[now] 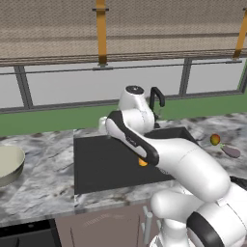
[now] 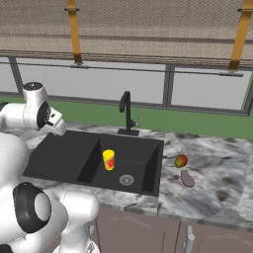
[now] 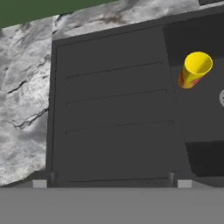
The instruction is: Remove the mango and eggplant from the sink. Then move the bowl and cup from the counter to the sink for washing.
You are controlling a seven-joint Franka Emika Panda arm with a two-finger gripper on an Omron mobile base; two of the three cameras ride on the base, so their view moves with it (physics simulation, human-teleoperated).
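Now the cup (image 2: 108, 159) stands upright in the sink (image 2: 64, 155) basin, near the drain. Mango (image 2: 181, 160) and eggplant (image 2: 187, 178) lie just beside each other on the counter (image 2: 217, 173) right of it. Left, the bowl (image 1: 8, 164) sits on the counter. The gripper (image 3: 112, 183) hangs wide open, empty, over the drainboard.

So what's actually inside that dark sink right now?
Inside the sink a yellow cup stands upright near the round drain. The basin's near corner below the front rim is hidden. The mango and eggplant lie outside, on the counter.
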